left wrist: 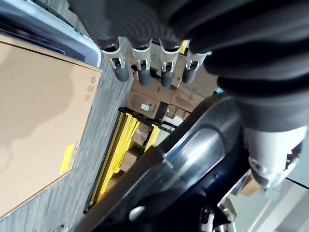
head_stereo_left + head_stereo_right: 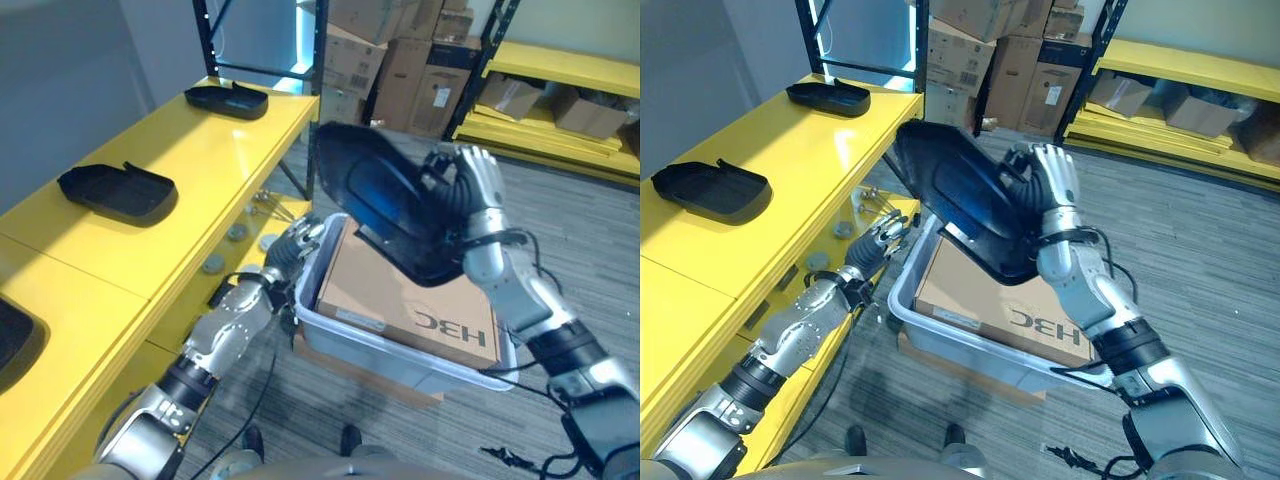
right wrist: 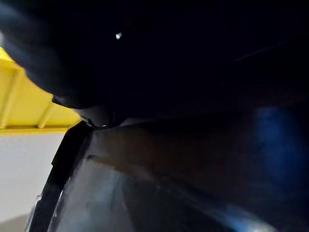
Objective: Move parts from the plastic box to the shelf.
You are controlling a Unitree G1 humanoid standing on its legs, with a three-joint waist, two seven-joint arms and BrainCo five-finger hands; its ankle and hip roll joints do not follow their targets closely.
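Observation:
My right hand is shut on a large glossy black part, its fingers curled over the part's far edge. It holds the part tilted in the air above the clear plastic box. A flat cardboard box lies inside the plastic box. My left hand is at the plastic box's left corner with relaxed fingers and holds nothing. In the right wrist view the black part is very close. To the left runs the yellow shelf.
Two black parts lie on the shelf top, and a third is at the left edge. Small round pieces sit on a lower ledge. Cardboard boxes and a yellow rack stand behind.

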